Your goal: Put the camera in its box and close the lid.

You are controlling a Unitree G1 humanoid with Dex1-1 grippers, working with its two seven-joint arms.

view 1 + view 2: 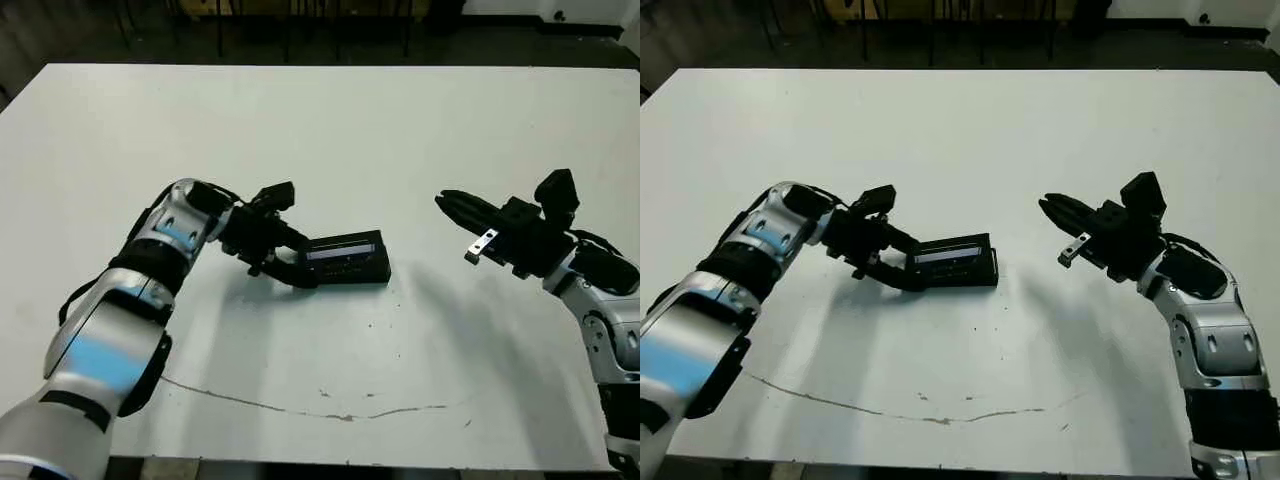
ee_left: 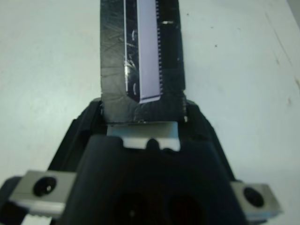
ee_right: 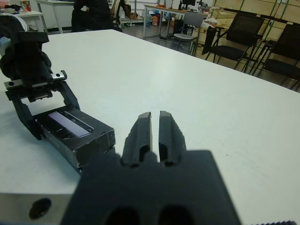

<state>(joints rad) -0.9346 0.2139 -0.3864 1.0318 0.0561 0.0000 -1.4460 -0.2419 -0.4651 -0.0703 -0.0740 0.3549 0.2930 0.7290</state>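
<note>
Lid sits on the box, near the middle of the table, a little toward its near edge. My left gripper is at the lid's left end, a finger on each long side, jaws spread to the lid's width and gripping it. My right gripper hangs above the table well to the right of the lid, fingers nearly together with only a thin slit between, holding nothing.

Camera not visible; lid covers the box. Only a dark lower edge of the box shows in the right wrist view.

Lid is black, creased, with a pale silvery label patch on top.
</note>
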